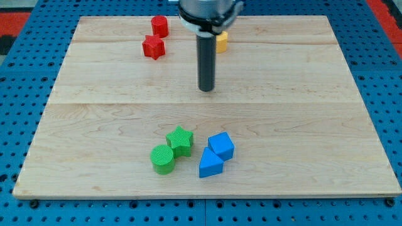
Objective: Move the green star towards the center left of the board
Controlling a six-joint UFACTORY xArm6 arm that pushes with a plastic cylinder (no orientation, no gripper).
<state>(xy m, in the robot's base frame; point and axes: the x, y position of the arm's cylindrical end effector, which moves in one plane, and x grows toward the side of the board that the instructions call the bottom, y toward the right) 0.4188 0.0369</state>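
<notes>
The green star [181, 139] lies on the wooden board [94, 119] low and a little left of centre, touching a green cylinder [162, 158] at its lower left. My tip [206, 89] is the lower end of the dark rod, near the board's middle, well above the green star toward the view's top and slightly to its right, apart from every block.
A blue cube [221, 145] and a blue triangular block [210, 164] sit just right of the green star. A red cylinder [159, 26] and a red star [153, 47] lie at the top left. A yellow block [221, 41] shows partly behind the rod.
</notes>
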